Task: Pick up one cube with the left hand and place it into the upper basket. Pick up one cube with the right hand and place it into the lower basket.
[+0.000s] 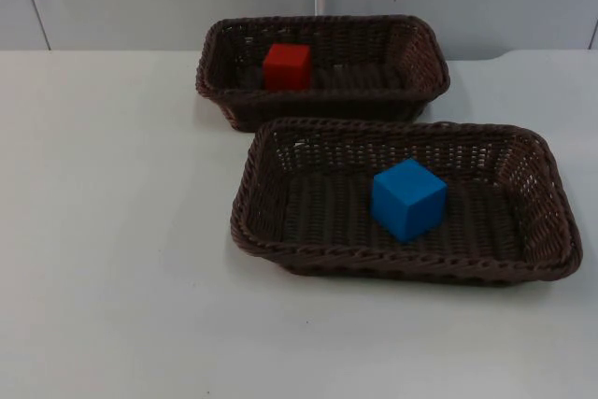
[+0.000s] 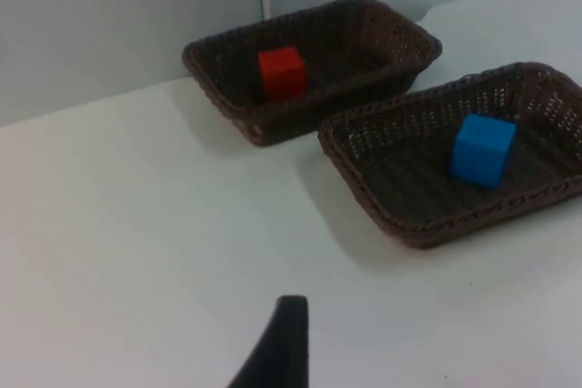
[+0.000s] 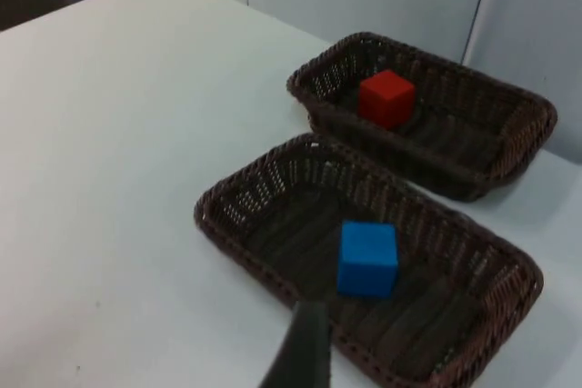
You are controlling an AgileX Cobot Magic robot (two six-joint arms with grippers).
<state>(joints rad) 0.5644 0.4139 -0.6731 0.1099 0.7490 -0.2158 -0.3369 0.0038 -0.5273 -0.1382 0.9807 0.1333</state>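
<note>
Red cube [image 1: 287,67] sits in upper basket [image 1: 422,53], blue cube [image 1: 408,199] in lower basket [image 1: 547,231]; tool spreads seemingly untellable.

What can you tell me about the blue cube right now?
The blue cube is a plain, matte, solid-coloured block with sharp edges, no markings. It sits flat on the floor of the lower basket, near the middle, turned so one corner faces the top camera. It stands clear of the woven walls, and nothing else touches it.
</note>
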